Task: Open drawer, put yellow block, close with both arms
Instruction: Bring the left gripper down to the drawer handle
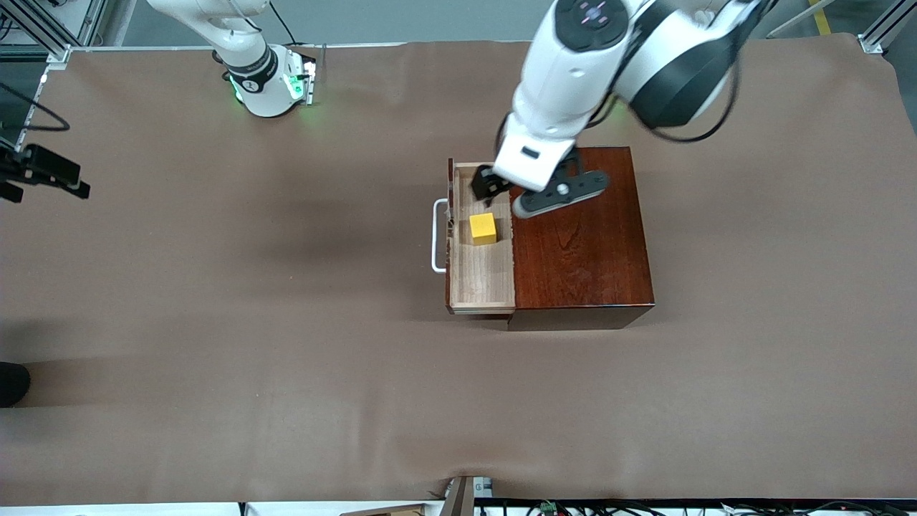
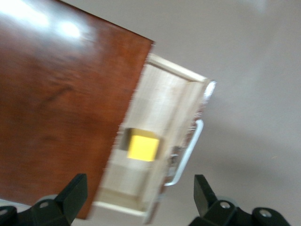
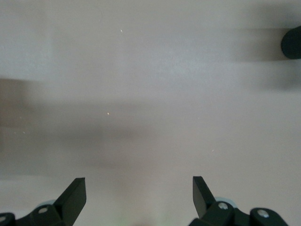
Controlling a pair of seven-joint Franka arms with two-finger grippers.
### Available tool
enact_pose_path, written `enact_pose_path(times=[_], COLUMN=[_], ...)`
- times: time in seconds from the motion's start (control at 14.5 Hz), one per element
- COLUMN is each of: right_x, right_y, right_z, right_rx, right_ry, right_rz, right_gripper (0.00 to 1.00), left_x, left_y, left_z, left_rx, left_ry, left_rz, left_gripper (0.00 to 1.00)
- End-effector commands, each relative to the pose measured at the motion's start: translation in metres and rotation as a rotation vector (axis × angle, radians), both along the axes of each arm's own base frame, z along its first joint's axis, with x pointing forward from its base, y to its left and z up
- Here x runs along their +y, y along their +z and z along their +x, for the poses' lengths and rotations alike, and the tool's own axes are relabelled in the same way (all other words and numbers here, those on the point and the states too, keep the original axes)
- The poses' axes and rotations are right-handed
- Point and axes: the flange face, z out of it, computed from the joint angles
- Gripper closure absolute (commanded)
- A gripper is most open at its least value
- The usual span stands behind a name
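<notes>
Front view: one yellow block [image 1: 483, 228] in one drawer [image 1: 481, 276].

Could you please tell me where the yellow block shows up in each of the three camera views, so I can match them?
Front view: the yellow block lies in the open drawer, below the left gripper.
Left wrist view: the yellow block sits in the drawer, beside the dark box top.
Right wrist view: not in it; table covering and a black round object at the right edge.
Shared landmark: the drawer's white handle, in the front and left wrist views.
</notes>
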Motion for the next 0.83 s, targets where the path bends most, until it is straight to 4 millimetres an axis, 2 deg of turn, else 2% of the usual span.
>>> enact_pose_path(times=[0.0,0.14,0.28,0.41,0.48,0.62,0.76], right_x=[-0.003,-0.003,-0.002,-0.002,-0.003,-0.003,-0.005], right_y=[-0.011,-0.010,0.000,0.004,0.007,0.007,0.007], right_z=[-0.017,-0.017,-0.015,-0.013,-0.012,-0.012,-0.012], right_rx=[0.001,-0.002,-0.021,-0.034,-0.041,-0.041,-0.042], right_ry=[0.018,0.018,0.024,0.022,0.022,0.022,0.018], right_rz=[-0.002,-0.003,-0.016,-0.015,-0.016,-0.016,-0.016], right_gripper=[0.00,0.00,0.00,0.00,0.00,0.00,0.00], left_x=[-0.027,-0.059,-0.107,-0.144,-0.160,-0.178,-0.194], left_y=[-0.018,-0.034,-0.075,-0.086,-0.106,-0.129,-0.176], left_z=[0.011,0.005,-0.012,-0.026,-0.034,-0.038,-0.040], left_rx=[-0.021,-0.015,-0.013,-0.066,-0.058,-0.063,-0.059], left_ry=[0.105,0.199,0.275,0.385,0.396,0.430,0.485], left_rz=[-0.030,-0.032,-0.013,-0.106,-0.129,-0.197,-0.240], left_gripper=[0.00,0.00,0.00,0.00,0.00,0.00,0.00])
